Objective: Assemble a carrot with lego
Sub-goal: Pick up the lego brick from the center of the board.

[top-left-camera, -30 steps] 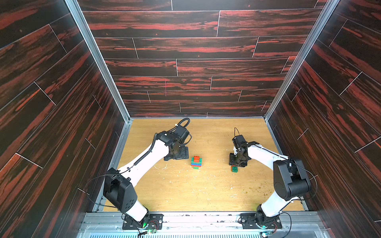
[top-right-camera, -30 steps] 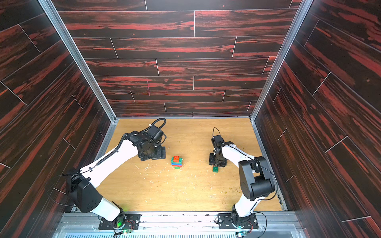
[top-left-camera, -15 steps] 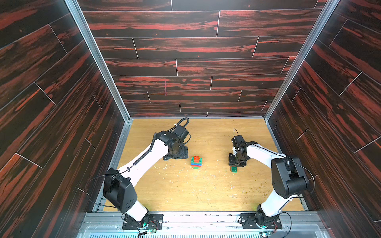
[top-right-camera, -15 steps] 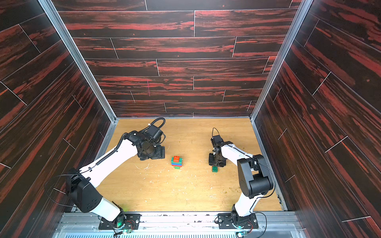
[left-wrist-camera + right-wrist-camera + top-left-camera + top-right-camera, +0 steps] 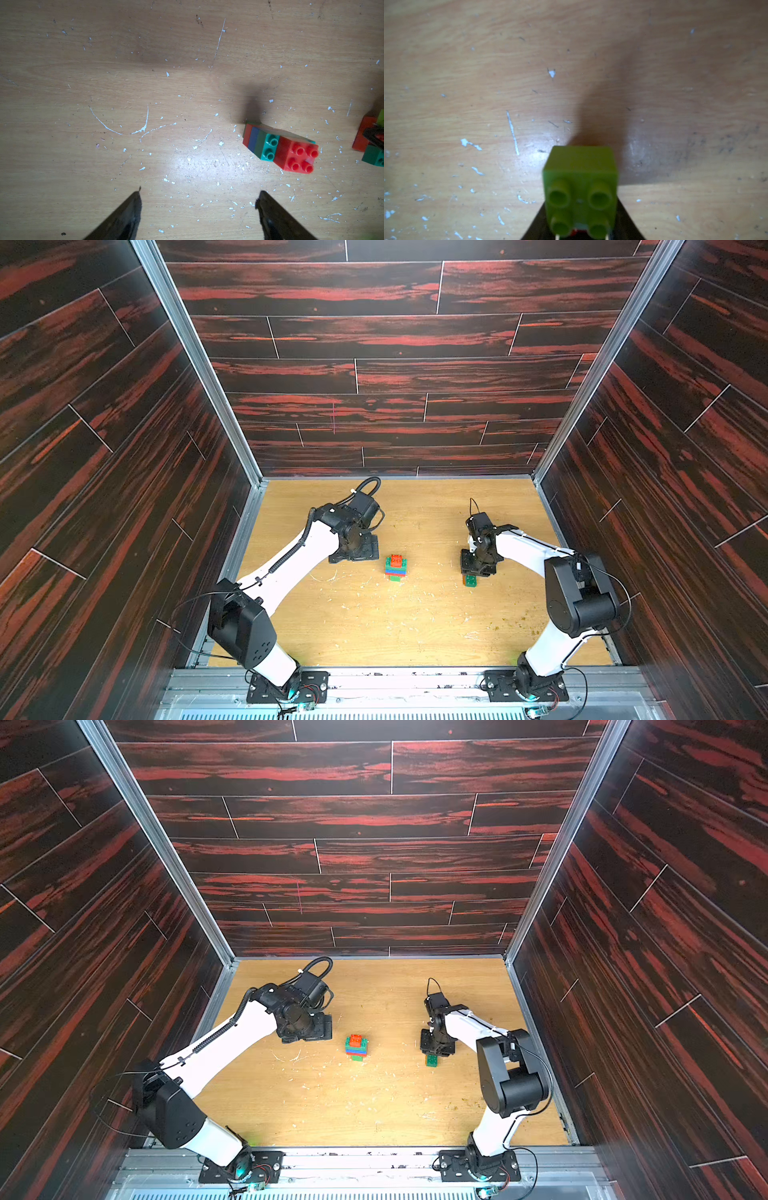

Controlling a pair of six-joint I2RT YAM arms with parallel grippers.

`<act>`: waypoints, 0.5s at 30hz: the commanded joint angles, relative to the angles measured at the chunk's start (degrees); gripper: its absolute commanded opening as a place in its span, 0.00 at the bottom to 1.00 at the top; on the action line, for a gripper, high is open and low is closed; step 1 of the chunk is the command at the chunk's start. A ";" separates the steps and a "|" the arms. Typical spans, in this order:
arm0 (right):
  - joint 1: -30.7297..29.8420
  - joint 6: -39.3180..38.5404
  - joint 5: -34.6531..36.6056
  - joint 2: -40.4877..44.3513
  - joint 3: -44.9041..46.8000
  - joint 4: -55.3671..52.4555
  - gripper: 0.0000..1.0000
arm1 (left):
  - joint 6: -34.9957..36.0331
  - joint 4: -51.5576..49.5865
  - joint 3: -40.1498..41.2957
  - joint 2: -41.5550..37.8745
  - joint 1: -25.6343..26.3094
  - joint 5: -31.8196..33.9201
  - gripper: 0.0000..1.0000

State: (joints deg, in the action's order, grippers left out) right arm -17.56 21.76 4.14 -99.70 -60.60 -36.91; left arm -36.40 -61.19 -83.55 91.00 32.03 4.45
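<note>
From where I stand, the job looks partway done. In the middle of the scuffed light-wood tabletop (image 5: 374, 626) stands the half-built carrot (image 5: 395, 567), a short banded stack of studded plastic bricks. It is green at the bottom, then red, blue and teal, capped by a small square red brick (image 5: 296, 154), and nothing touches it. The left gripper (image 5: 199, 195) hangs over bare wood just left of the stack, its jaws spread wide and empty. Well off to the right, the right gripper (image 5: 475, 571) sits low over a separate little cluster. A small square lime-green brick (image 5: 580, 187) sits up between its jaws with a bit of red showing beneath, and a dark green brick (image 5: 471, 580) pokes out on the near side. The jaws lie close on either flank of the lime brick, but I cannot tell whether they are pinching it. By my reckoning the body bands are joined and the leafy end is what's left. The lime and dark green pieces, with the red among them, need carrying across and pressing onto the stack.
</note>
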 commanded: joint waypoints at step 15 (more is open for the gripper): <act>0.15 -1.76 -0.05 -0.10 -2.12 -2.32 0.02 | 0.10 -0.65 1.64 -3.91 -0.44 0.65 0.89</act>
State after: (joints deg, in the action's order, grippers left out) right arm -17.52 20.91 4.12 -99.70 -61.04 -37.32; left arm -36.40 -61.08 -82.83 89.34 31.92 4.47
